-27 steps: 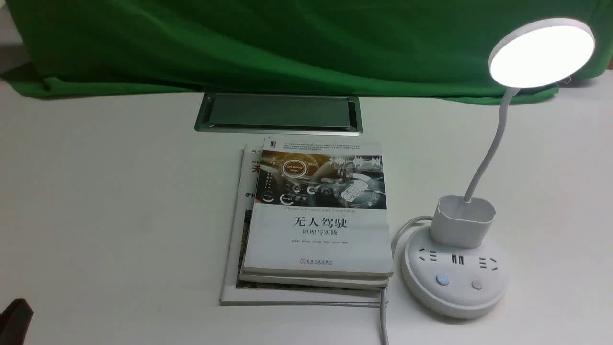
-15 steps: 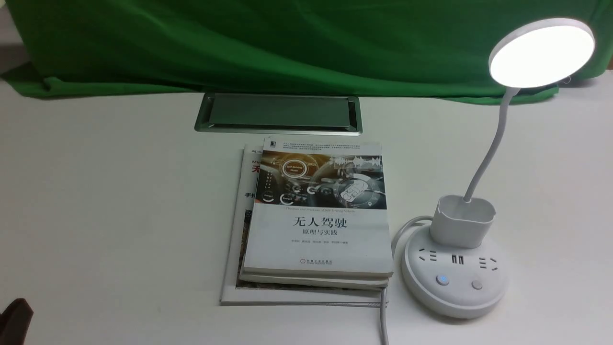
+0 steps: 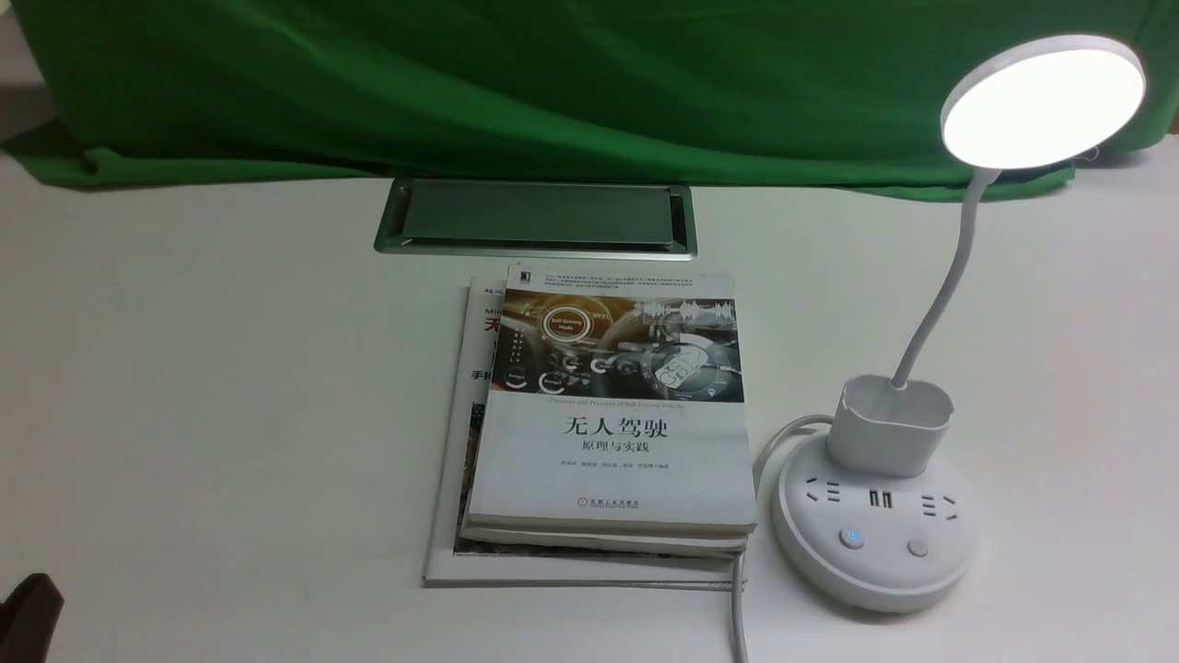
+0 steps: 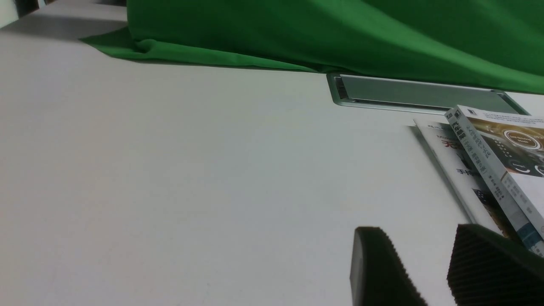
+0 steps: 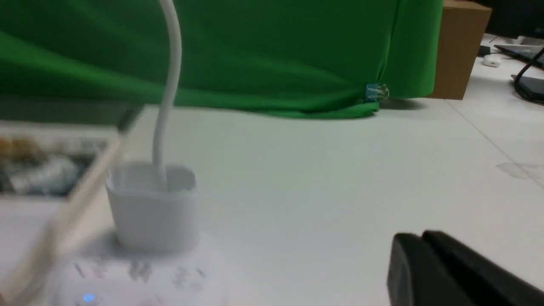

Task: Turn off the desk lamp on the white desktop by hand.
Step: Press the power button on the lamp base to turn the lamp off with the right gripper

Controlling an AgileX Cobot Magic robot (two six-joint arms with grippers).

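The desk lamp stands at the right on the white desktop (image 3: 230, 368). Its round head (image 3: 1043, 101) is lit. A thin neck runs down into the cup holder (image 3: 889, 425) on the round base (image 3: 873, 552), which has a blue-lit button (image 3: 852, 538) and a plain button (image 3: 917, 548). My right gripper (image 5: 418, 239) is shut and empty, low over the desktop beside the holder (image 5: 153, 208); it is out of the front view. My left gripper (image 4: 414, 231) is open and empty, left of the books; a dark part of it shows at the front view's corner (image 3: 28, 612).
A stack of books (image 3: 608, 433) lies mid-table, just left of the lamp base, with the lamp's white cord (image 3: 737, 617) between them. The silver cable hatch (image 3: 534, 218) sits behind the books. Green cloth (image 3: 553, 83) covers the back. A cardboard box (image 5: 461, 46) stands far right.
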